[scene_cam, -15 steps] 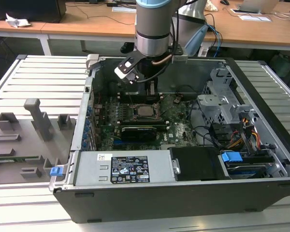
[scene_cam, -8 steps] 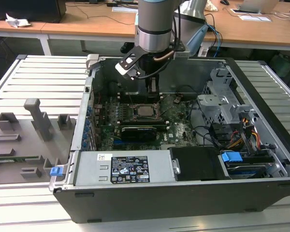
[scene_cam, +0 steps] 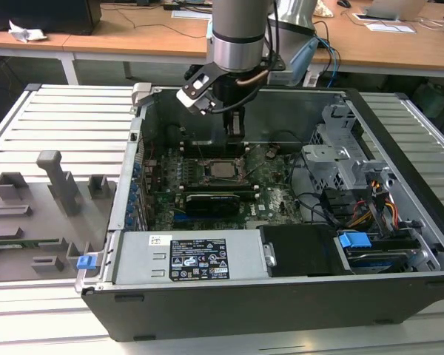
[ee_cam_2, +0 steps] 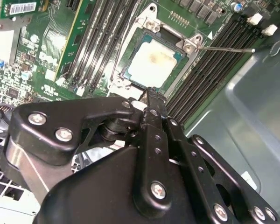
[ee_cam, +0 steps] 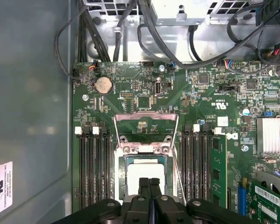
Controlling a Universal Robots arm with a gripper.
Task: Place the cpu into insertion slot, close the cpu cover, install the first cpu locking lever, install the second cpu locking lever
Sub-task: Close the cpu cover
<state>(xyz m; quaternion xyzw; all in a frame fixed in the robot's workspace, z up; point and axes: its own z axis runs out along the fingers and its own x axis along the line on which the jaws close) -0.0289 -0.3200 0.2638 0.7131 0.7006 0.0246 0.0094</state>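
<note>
Your cpu [ee_cam_2: 153, 65] lies seated in the insertion slot [ee_cam_2: 165, 36], but the cpu cover [ee_cam: 147, 115] is swung open and a locking lever [ee_cam_2: 224, 48] stands free, so cover and both levers remain. The gripper [ee_cam: 149, 185], fingers pressed together and empty, hangs just above the chip. In the exterior view the case wall [scene_cam: 133, 170] lies well apart on the left, the drive cage [scene_cam: 340, 155] on the right.

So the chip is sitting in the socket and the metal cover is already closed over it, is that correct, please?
Not quite. The chip does sit in the socket, but the metal cover is open, swung back off the chip with the green board showing through its window, as the first wrist view shows.
</note>
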